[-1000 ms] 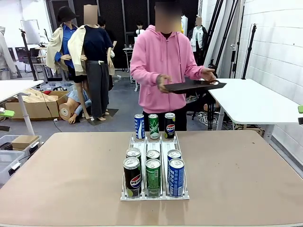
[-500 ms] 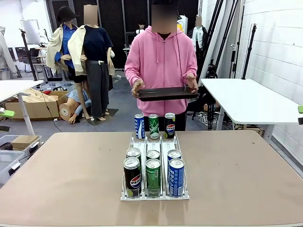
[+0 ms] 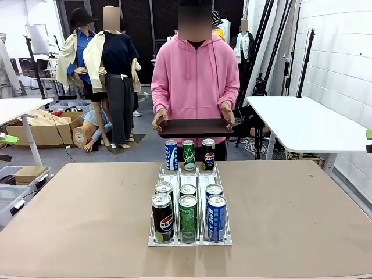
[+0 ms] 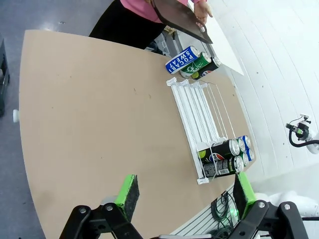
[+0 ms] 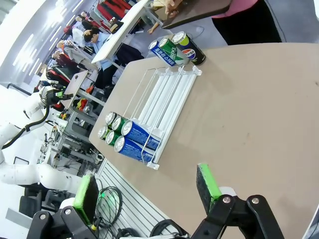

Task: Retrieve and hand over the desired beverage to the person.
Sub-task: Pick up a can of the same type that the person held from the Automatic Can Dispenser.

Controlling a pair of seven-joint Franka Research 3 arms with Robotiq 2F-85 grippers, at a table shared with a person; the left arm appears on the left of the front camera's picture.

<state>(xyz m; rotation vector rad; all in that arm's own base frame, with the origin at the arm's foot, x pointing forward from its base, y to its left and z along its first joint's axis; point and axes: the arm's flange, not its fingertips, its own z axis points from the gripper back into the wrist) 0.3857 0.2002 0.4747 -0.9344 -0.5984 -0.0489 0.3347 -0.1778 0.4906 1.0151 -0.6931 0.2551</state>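
- Nine slim drink cans: three far cans (image 3: pixel 189 155) stand upright at the far end of one white wire three-lane rack (image 3: pixel 200 174), and six near cans (image 3: pixel 188 210) sit in two rows of three at its near end
- Three labels in the back near row are hidden behind the front black, green and blue cans
- One person in a pink hoodie (image 3: pixel 195 75) stands at the far side of the brown table (image 3: pixel 87 209), both hands holding one dark flat tray (image 3: pixel 195 127) at the waist; the table hides the legs
- Two grippers, the left gripper (image 4: pixel 185 179) and the right gripper (image 5: pixel 147 174), each spread wide and empty above the tabletop

"POCARI SWEAT" is read on the blue can (image 4: pixel 180 59) at the rack's (image 4: pixel 193 110) far end. "pepsi" is noted on the near black can (image 3: pixel 162 221) and the far black can (image 3: pixel 208 155).
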